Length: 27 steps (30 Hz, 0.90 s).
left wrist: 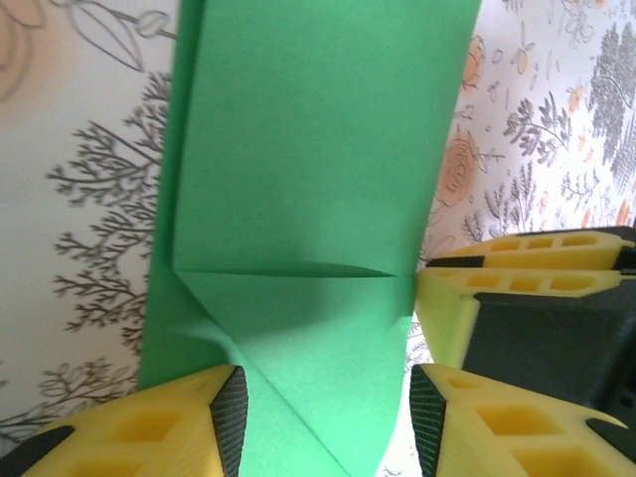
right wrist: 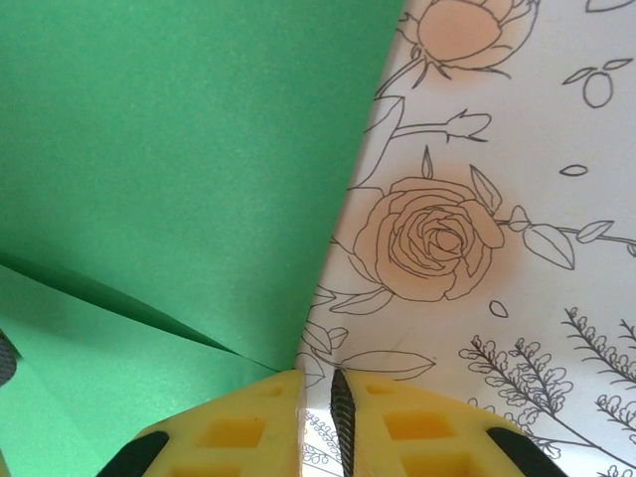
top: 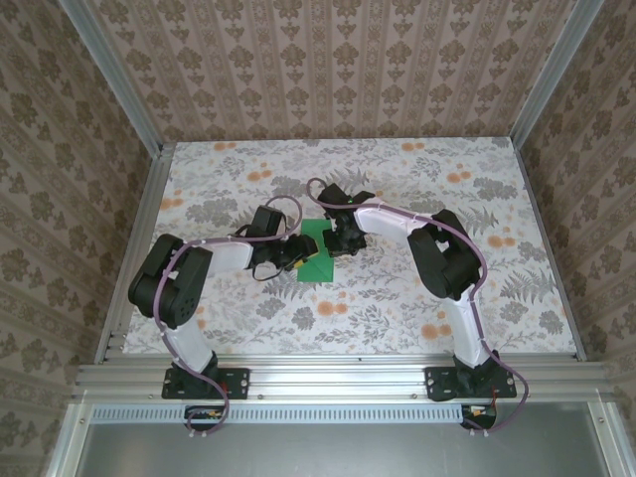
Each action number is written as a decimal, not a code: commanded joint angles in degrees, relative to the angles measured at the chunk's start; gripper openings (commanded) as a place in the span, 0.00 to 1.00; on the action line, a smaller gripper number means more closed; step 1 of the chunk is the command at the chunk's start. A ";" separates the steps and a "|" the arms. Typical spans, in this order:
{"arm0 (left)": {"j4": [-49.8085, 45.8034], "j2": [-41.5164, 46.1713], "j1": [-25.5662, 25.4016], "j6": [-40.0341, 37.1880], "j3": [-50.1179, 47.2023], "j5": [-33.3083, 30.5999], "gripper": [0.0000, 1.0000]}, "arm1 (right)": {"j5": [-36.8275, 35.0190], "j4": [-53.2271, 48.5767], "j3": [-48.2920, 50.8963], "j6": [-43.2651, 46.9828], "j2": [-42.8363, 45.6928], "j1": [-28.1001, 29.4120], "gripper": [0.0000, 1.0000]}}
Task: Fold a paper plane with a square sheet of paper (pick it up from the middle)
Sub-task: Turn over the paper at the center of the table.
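Observation:
The square sheet of paper [top: 318, 230], bright green, lies flat on the floral tabletop between both arms. It is folded over, with a cross crease and a slanted flap [left wrist: 318, 149]. My left gripper [top: 301, 254] is open, its yellow fingers over the left side of the sheet's middle without clamping it. My right gripper [top: 343, 241] sits at the sheet's right edge, its fingers [left wrist: 517, 288] just beside the paper. Its jaws [right wrist: 320, 397] are closed to a thin slit with only tabletop showing through. The green edge [right wrist: 179, 149] runs up to its left finger.
The floral tabletop [top: 397, 298] stretches out on all sides of the paper. Patterned walls with aluminium posts [top: 149, 159] close off the left, back and right. The arm bases sit on the rail at the near edge [top: 328, 378].

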<state>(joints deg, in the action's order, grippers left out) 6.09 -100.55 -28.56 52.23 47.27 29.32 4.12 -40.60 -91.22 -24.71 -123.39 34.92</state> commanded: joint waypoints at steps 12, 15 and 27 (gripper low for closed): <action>3.15 0.21 -0.89 4.61 -0.37 -1.78 0.49 | 0.45 -0.88 2.24 -2.42 -4.31 -0.99 0.17; 5.67 -0.42 -0.89 5.80 0.15 -0.30 0.49 | 0.87 -0.82 2.45 -2.47 -4.31 -0.99 0.16; 3.78 0.37 -0.89 4.91 -1.01 -2.75 0.47 | 2.98 3.68 4.61 -3.35 0.14 -1.08 0.17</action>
<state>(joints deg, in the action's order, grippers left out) 11.14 -100.44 -29.19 57.41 47.24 27.66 6.52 -38.92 -89.49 -27.18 -122.58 33.98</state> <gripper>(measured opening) 0.474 0.163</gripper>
